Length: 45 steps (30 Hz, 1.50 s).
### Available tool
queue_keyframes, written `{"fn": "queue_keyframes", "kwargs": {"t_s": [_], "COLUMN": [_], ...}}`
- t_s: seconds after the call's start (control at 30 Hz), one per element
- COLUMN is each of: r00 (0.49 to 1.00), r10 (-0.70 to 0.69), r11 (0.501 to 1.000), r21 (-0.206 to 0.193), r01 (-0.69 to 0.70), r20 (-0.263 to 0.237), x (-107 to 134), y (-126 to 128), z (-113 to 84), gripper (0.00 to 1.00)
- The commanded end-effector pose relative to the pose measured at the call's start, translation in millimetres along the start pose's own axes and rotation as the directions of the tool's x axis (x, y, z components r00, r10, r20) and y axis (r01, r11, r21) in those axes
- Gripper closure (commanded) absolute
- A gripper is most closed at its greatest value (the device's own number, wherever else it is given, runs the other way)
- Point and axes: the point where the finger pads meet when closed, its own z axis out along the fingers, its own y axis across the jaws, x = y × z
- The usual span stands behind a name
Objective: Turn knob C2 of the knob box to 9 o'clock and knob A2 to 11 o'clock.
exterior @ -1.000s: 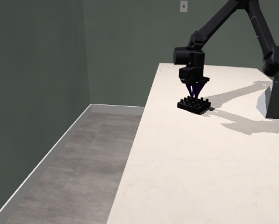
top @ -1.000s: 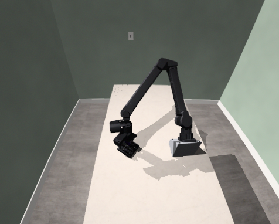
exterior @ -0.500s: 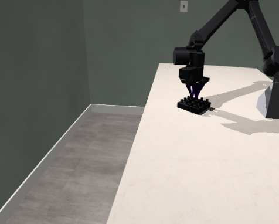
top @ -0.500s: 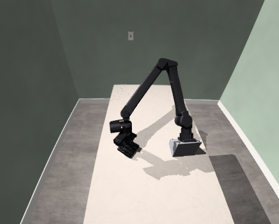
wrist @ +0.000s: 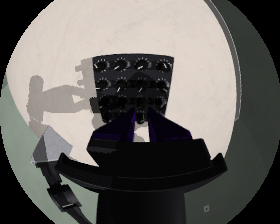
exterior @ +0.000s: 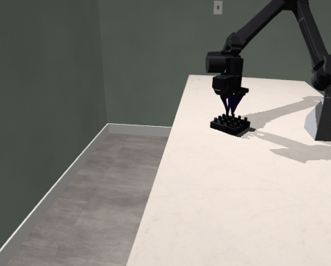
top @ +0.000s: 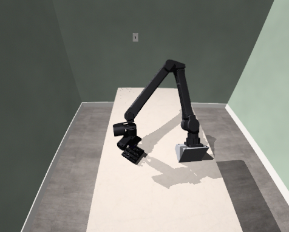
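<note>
Reaching down over a compact black knob box [top: 132, 155] [exterior: 224, 129] [wrist: 131, 75], a black robot arm [top: 152, 89] [exterior: 261, 26] [wrist: 64, 197] brings its dark purple jaws [top: 133, 147] [exterior: 230, 114] to the knobs at the near edge of the box in the wrist view. The jaws stand slightly apart, a narrow gap between their tips, with no knob clamped in them; one small black knob [wrist: 141, 118] shows at that gap. The box sits on a pale table [top: 164, 206] [exterior: 222, 195] [wrist: 60, 55], near its left edge in the top view and well apart from the arm's gray, slope-sided base [top: 194, 155] [exterior: 321, 118] [wrist: 50, 147]. Rows of knobs rise from the box's dark face, where white pointer lines and pale rings of marks catch the light; the knobs nearest the jaws are shaded and partly hidden. The printed names are too small and dark to read, so knobs C2 and A2 cannot be told by label. No brand can be read on the arm or box. Behind, a pale wall plate [top: 135, 37] [exterior: 218, 7] [wrist: 206, 208] carries no legible lettering, and the arm's shadow [top: 182, 176] [exterior: 295, 147] [wrist: 55, 97] stretches across the tabletop.
</note>
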Motion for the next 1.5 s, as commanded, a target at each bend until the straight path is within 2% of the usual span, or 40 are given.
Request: {"fn": "queue_keyframes", "kwargs": {"t_s": [0.0, 0.07, 0.1, 0.2, 0.3, 0.33, 0.4, 0.43, 1.47], "r00": [0.999, 0.999, 1.000, 0.999, 0.999, 0.999, 1.000, 1.000, 1.000], "r10": [0.033, 0.033, 0.018, 0.034, 0.034, 0.031, 0.031, 0.024, 0.014], "r11": [0.999, 0.999, 1.000, 0.999, 0.999, 0.999, 0.999, 1.000, 1.000], "r21": [0.030, 0.030, -0.007, 0.029, 0.030, 0.027, -0.009, -0.014, -0.009], "r01": [-0.034, -0.034, -0.018, -0.035, -0.035, -0.032, -0.031, -0.024, -0.014], "r20": [0.034, 0.034, -0.004, 0.035, 0.035, 0.032, -0.004, -0.010, -0.006], "x": [-9, -9, -2, -9, -9, -9, 2, 4, 1], "y": [-17, -17, -4, -17, -17, -16, -7, -3, -3], "z": [-27.5, -27.5, -11.5, -38.3, -43.0, -42.3, -24.4, -21.9, -24.4], "gripper": [0.82, 0.82, 0.82, 0.82, 0.82, 0.82, 0.82, 0.82, 0.82]}}
